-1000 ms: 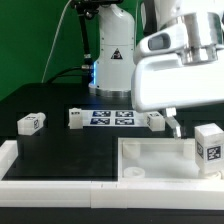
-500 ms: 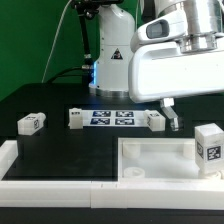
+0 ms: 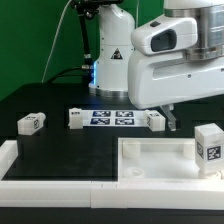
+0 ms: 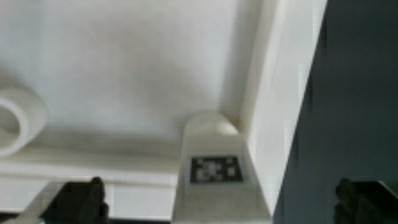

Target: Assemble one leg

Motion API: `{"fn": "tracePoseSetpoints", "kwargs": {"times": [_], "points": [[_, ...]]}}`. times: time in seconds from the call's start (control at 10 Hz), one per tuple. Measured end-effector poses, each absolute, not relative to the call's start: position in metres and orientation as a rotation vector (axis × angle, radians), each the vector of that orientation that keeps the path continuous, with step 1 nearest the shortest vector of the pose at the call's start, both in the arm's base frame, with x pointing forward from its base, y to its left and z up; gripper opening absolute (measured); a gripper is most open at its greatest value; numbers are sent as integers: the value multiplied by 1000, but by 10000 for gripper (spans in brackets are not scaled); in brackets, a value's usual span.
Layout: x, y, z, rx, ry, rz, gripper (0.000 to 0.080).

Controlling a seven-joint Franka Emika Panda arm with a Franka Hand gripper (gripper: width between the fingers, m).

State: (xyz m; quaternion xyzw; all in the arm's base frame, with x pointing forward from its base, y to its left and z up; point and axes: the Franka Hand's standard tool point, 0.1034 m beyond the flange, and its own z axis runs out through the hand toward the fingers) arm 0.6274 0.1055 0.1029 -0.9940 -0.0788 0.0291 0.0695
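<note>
One leg [image 3: 208,145] stands upright at the rim of the tray [image 3: 150,155], exterior view's right; gripper [image 4: 222,203] hangs, jaws spread wide, holding nothing. Looks light, rigid, slick plastic: pinch its flat opposite sides.

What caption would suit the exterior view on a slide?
Robot arm's end effector hovers over the white tray; four tagged legs sit loose nearby.

The arm [image 3: 185,70] has smooth, glossy white shells, rounded at the joints and boxy at the wrist, under a silver-grey collar [image 3: 192,10]. Its white base [image 3: 112,45] bears a black triangle sticker [image 3: 116,56]. A blue light [image 3: 94,72] glows low on the base, and a dark cable [image 3: 62,35] hangs beside the base, toward the exterior view's left. The fingers [image 4: 79,200] are silver-grey with black pads.
</note>
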Motion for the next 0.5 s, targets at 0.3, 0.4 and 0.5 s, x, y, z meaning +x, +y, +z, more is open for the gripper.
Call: {"fn": "tracePoseSetpoints", "kwargs": {"times": [0.3,0.4,0.5], "points": [[630,106,99,-2991,-235,89,649],[632,105,94,-2990,-232,92,649],[634,106,90,-2989,-230,95,649]]}}
